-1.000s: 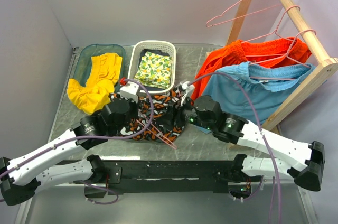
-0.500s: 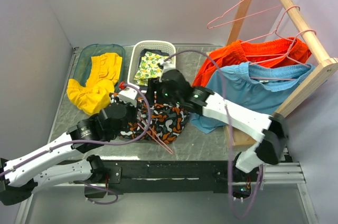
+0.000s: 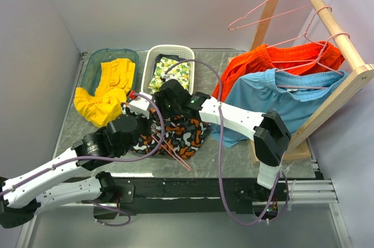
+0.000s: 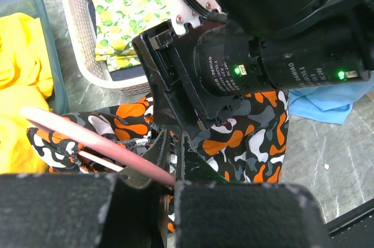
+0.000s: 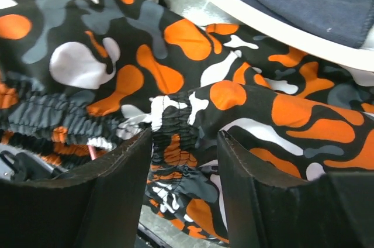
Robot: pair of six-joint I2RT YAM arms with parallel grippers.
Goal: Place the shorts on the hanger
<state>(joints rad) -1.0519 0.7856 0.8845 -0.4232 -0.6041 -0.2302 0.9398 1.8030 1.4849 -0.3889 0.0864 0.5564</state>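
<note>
The camouflage shorts [image 3: 186, 135] lie crumpled on the table in front of the white basket; they also show in the left wrist view [image 4: 257, 137] and fill the right wrist view [image 5: 175, 55]. My left gripper [image 3: 149, 135] [image 4: 173, 143] is shut on the pink wire hanger [image 4: 87, 140], whose wire runs under the fabric and juts out toward the near edge [image 3: 181, 160]. My right gripper [image 3: 159, 109] [image 5: 187, 137] is open, its fingers [image 5: 117, 183] straddling the shorts' elastic waistband [image 5: 178, 137]. The right arm's wrist [image 4: 263, 55] hangs close beside my left gripper.
A white basket [image 3: 149, 61] holds lemon-print cloth. A teal bin [image 3: 90, 64] holds yellow clothing [image 3: 108, 90]. A wooden rack [image 3: 327, 20] at the right carries orange shorts [image 3: 274, 58] and blue shorts [image 3: 280, 99] on hangers, plus a bare pink hanger [image 3: 263, 17].
The right arm swung from the shorts' right side to their far-left part near the basket and lowered over the waistband, jaws narrowing. The left gripper kept hold of the hanger.
</note>
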